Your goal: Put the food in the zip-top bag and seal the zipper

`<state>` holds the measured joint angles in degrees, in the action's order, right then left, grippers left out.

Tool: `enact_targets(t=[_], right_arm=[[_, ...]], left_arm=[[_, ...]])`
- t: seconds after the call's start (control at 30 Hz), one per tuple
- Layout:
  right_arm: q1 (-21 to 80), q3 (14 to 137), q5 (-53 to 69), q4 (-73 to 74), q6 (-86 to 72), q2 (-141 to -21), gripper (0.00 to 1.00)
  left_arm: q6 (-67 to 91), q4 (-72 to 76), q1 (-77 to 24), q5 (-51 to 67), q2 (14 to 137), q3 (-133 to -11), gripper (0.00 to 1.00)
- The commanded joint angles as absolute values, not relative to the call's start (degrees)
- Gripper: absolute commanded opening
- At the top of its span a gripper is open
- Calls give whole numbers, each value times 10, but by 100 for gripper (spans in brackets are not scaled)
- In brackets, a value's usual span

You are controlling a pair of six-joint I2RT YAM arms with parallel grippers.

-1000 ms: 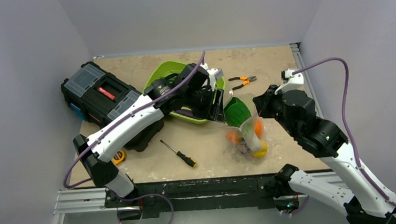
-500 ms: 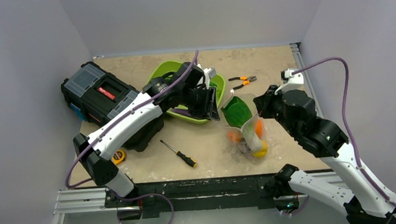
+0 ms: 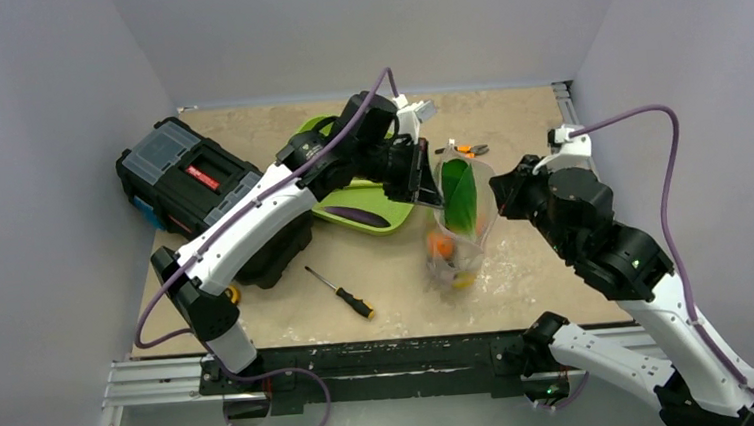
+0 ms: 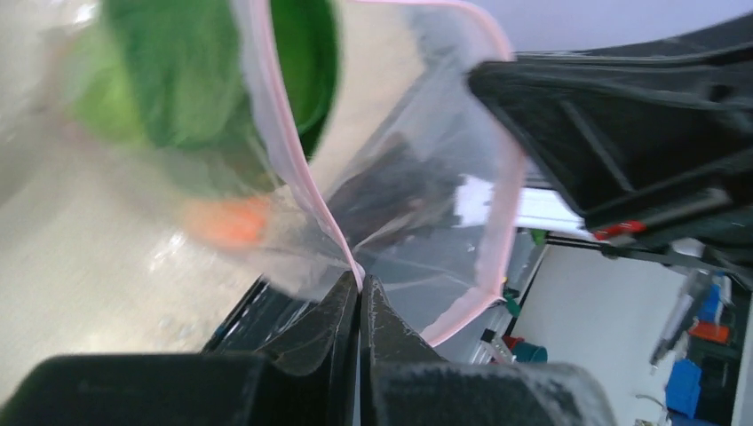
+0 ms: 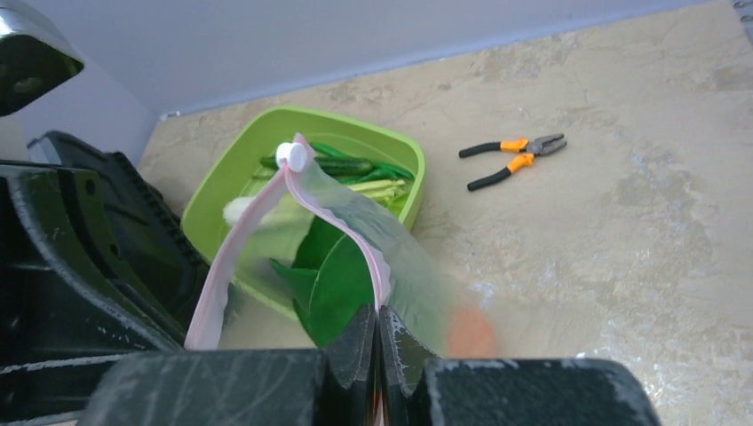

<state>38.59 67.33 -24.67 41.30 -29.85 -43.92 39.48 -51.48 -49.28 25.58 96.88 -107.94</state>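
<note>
The zip-top bag (image 3: 459,222) hangs upright between both grippers with its mouth spread open. Inside it are a green leafy bok choy (image 3: 459,195), an orange (image 3: 440,245) and a yellow lemon (image 3: 465,279) at the bottom. My left gripper (image 4: 360,286) is shut on the pink zipper (image 4: 284,151) at the mouth's left rim. On the opposite rim of the zipper (image 5: 360,231), my right gripper (image 5: 377,312) is also shut. A white slider (image 5: 291,155) sits at the zipper's far end. More food stays in the lime-green tray (image 5: 222,195): green pods (image 5: 355,169) and a purple eggplant (image 3: 356,215).
A black toolbox (image 3: 201,190) stands at the left, under the left arm. A screwdriver (image 3: 340,292) lies near the front, a yellow tape measure (image 3: 230,295) beside the left base, and orange-handled pliers (image 3: 464,150) behind the bag. Grey walls close in three sides.
My left gripper swung right from the tray to the bag's mouth and shut on its rim. The bag went from hanging from my right gripper to hanging a little higher with its mouth spread open, slightly further back.
</note>
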Motion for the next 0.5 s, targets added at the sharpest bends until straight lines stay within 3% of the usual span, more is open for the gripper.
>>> enact_targets(t=[0.0, 0.47], right_arm=[[384, 735, -294, 375, -284, -436, 0], [385, 675, -332, 387, -303, -421, 0]], left_arm=[[450, -381, -512, 339, 959, -1117, 0], [498, -376, -512, 320, 977, -1025, 0]])
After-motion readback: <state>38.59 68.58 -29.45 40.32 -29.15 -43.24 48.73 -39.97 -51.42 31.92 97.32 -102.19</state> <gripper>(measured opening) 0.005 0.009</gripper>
